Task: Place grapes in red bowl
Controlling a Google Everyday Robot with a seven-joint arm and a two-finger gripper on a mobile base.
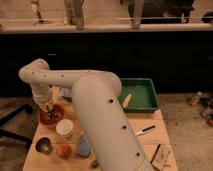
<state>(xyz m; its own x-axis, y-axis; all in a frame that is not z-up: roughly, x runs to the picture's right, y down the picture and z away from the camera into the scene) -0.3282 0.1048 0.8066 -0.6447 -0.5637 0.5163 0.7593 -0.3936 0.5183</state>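
Gripper [46, 106] hangs low over the red bowl [51, 117]; I cannot tell how it is set. Grapes [51, 116] lie in that bowl, just beneath it. A white cup [64, 128] stands just past the bowl, a green tray [141, 94] well apart.

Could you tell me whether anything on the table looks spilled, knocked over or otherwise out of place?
Nothing stands out. The gripper hangs just above the red bowl, which holds something dark, likely the grapes. The white cup stands upright beside it, and the green tray sits flat.
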